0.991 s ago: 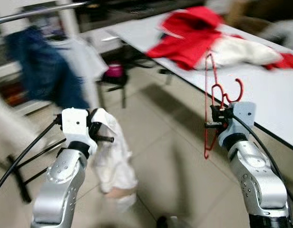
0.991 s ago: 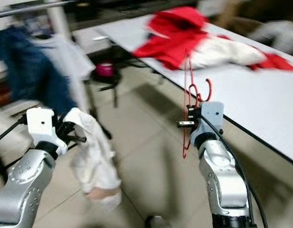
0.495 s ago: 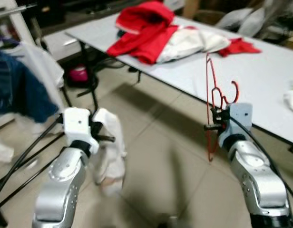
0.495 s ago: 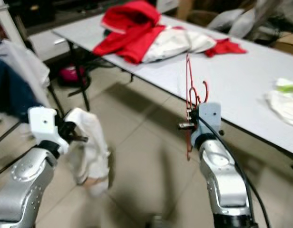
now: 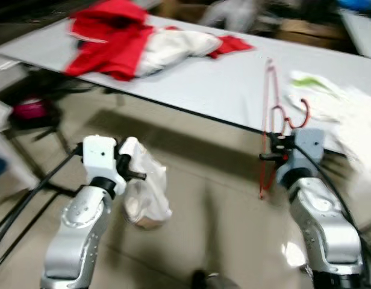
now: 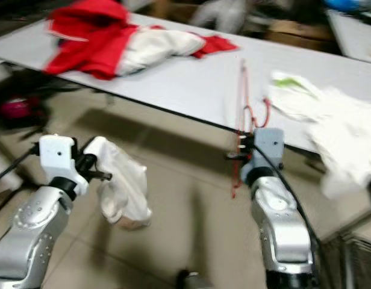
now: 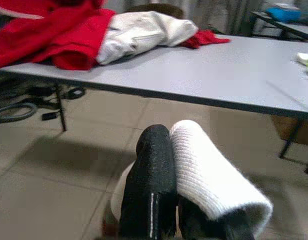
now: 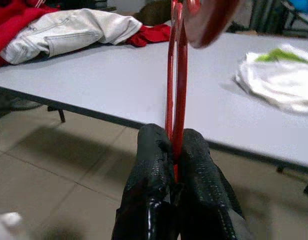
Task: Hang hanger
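Observation:
A thin red wire hanger [image 5: 268, 114] stands upright in front of the grey table's near edge, its hook [image 5: 299, 114] curling to the right. My right gripper [image 5: 268, 149] is shut on the hanger's wires; in the right wrist view the fingers [image 8: 153, 165] pinch the red hanger [image 8: 177, 75]. My left gripper [image 5: 132, 170] is shut on a white garment [image 5: 144, 191] that hangs down in a bunch above the tiled floor. In the left wrist view the white garment [image 7: 209, 175] drapes over one black finger [image 7: 153, 175].
A long grey table [image 5: 221, 84] runs across ahead. On it lie a red and cream pile of clothes [image 5: 134, 39] at the left and white cloth [image 5: 348, 114] at the right. Black table legs and a pink object [image 5: 29, 109] sit at the left.
The whole view has swung right: the clothes rack with the blue garment has moved to the left edge of the picture and more of the table's right end shows. Both grippers keep their holds.

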